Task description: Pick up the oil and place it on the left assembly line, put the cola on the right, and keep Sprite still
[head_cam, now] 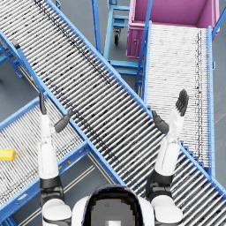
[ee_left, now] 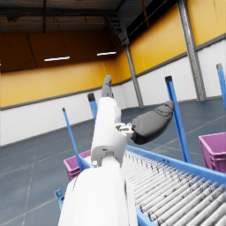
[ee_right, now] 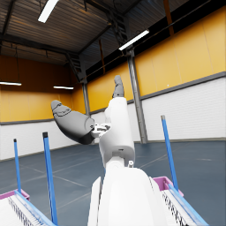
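The magenta bin (head_cam: 137,44) stands beyond the middle conveyor (head_cam: 101,101), at the far end of the right line (head_cam: 176,66). Its inside shows as plain magenta walls and floor. My left wrist view catches another magenta bin (ee_left: 215,150) past that conveyor's rail.

The only task thing I can make out is a yellow object (head_cam: 6,154), likely the oil. It lies on the rollers of the left line (head_cam: 22,132), on the near-left side of the middle conveyor. It is cut by the picture's edge and well apart from my left hand (head_cam: 47,119).

That hand hangs above the blue rail (head_cam: 66,110) where the left line meets the middle conveyor. Its fingers are spread and it holds nothing. My right hand (head_cam: 174,115) hangs over the middle conveyor's other rail, just beside the right line, with its fingers also apart and empty. Both wrist views show the thumb standing well away from the fingers, with only hall air around them.

The middle conveyor's rollers lie open between my 2 hands. Beyond it, beside the bin, stands a blue wheeled frame (head_cam: 117,26). A blue upright post (ee_left: 176,119) rises near my left hand.
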`<action>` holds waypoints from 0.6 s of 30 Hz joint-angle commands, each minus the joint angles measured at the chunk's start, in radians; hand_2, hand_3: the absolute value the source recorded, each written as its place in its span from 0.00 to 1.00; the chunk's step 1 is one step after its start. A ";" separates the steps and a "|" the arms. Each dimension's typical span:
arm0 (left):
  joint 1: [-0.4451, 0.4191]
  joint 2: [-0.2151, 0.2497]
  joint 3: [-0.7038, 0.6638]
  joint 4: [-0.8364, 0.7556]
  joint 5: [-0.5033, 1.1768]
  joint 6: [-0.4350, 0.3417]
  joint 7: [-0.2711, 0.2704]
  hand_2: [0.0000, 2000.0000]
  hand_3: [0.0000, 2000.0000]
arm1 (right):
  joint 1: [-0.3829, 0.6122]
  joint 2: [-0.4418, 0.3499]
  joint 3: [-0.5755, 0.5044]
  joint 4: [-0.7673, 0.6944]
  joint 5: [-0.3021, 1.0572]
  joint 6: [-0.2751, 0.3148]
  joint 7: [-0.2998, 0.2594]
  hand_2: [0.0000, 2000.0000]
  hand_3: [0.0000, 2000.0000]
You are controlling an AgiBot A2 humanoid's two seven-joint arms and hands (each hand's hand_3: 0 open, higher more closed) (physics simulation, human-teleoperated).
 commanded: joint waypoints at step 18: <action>-0.135 -0.037 0.156 -0.089 -0.362 0.061 0.061 0.00 0.00 | -0.204 0.208 0.221 0.037 -0.281 0.060 -0.061 0.00 0.00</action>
